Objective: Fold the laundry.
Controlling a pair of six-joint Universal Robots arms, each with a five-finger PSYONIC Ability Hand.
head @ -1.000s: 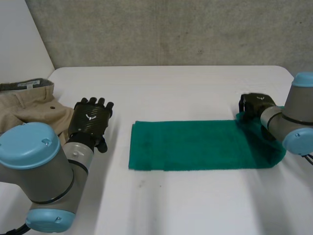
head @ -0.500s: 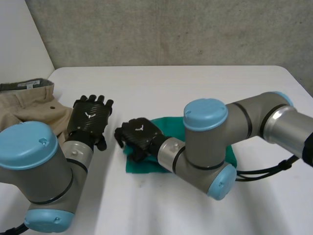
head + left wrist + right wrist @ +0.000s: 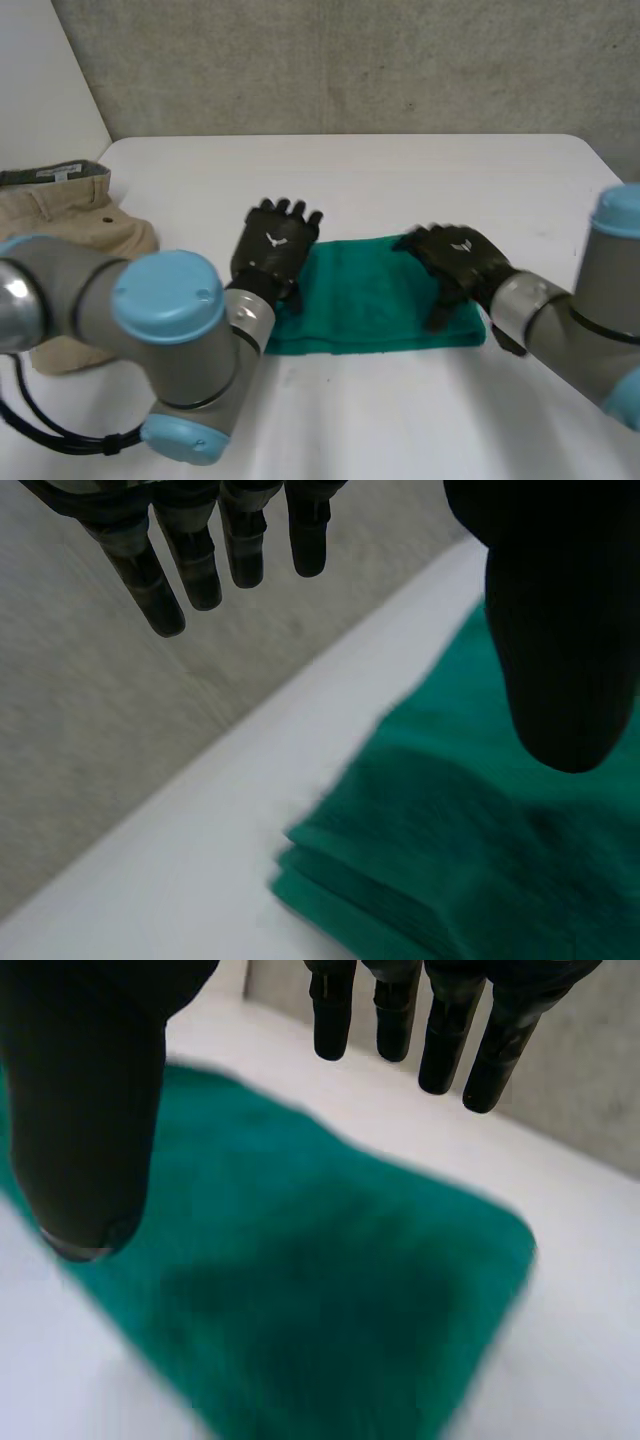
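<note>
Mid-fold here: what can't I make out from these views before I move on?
1. Head view: the left hand covers the far left corner of the green towel, so that corner is hidden.
2. Head view: the right hand lies over the towel's right end. Whether it touches the cloth cannot be told.
3. Head view: the tan trousers are cut off by the edge and partly hidden behind the left arm.

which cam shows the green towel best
The head view: the folded green towel lies nearly whole on the table, the left hand at one end and the right hand over the other. The left wrist view gives one layered corner; the right wrist view a stretch below its open hand.
</note>
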